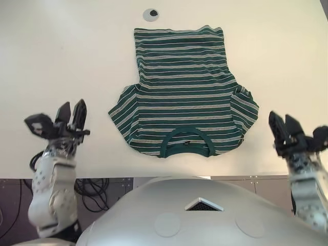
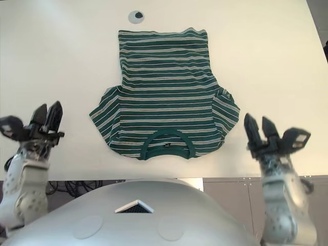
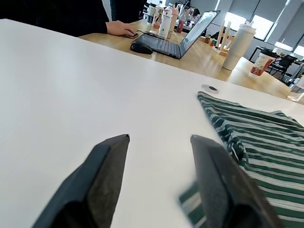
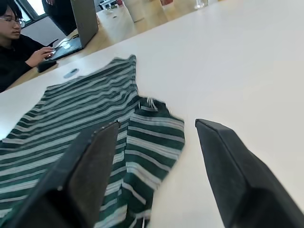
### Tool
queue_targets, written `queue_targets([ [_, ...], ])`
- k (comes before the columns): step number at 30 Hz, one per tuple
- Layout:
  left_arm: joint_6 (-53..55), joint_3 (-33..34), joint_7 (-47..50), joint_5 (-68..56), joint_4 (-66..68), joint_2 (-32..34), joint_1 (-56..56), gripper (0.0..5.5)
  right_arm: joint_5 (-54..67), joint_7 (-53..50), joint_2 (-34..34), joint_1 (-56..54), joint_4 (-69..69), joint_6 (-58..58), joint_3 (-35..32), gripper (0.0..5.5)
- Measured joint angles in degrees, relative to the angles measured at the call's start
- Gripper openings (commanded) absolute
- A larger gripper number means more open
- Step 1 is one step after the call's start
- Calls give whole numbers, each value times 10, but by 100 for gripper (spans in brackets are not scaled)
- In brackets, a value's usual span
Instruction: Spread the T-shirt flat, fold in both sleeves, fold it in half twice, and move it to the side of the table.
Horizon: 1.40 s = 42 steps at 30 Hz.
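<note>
On my left, the left gripper [image 1: 72, 110] stands over the near left part of the white table [image 1: 61, 51]. Its two dark fingers are spread apart with nothing between them. In its wrist view, bare tabletop shows through the gap between the fingers [image 3: 107, 156]. It is clear of the cloth, a little to the left of the shirt's left sleeve [image 1: 120, 108].

Below the near table edge on that side I see a loop of black cables [image 1: 97, 192].

The T-shirt [image 1: 184, 97], dark green with thin pale stripes, lies face up in the middle of the table. Its collar [image 1: 185, 141] is at the near edge of the garment and its hem is at the far edge. The body lies mostly flat. The left sleeve fans out to the side. The right sleeve [image 1: 245, 105] is more bunched, with a pucker where it meets the shoulder, and its wrist view shows that same wrinkle.

Just beyond the hem, a small round grey disc [image 1: 150, 14] sits on the table, apart from the cloth.

On my right, the right gripper [image 2: 259, 125] stands over the near right part of the table, to the right of the right sleeve and not touching it. Its fingers are parted too and hold nothing.
</note>
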Motion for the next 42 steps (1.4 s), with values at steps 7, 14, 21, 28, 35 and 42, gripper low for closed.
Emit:
queue_targets([
  [7, 25, -16, -28, -5, 40, 30, -42, 235, 4, -23, 19, -57, 113, 6, 33, 294],
  [14, 23, -47, -24, 24, 70, 33, -106, 235, -1, -44, 18, -140, 177, 15, 53, 294],
  [21, 17, -56, -17, 42, 89, 22, -130, 241, 9, -46, -7, -199, 216, 47, 50, 234],
  [28, 7, -59, -15, 49, 98, 17, -141, 241, -8, -40, -11, -200, 221, 52, 67, 117],
  [35, 6, -59, -15, 55, 113, 17, -154, 241, -48, -40, -27, -206, 234, 22, 70, 5],
  [42, 0, -61, -18, 67, 122, 17, -156, 241, -117, -2, -53, -199, 228, -9, 114, 2],
])
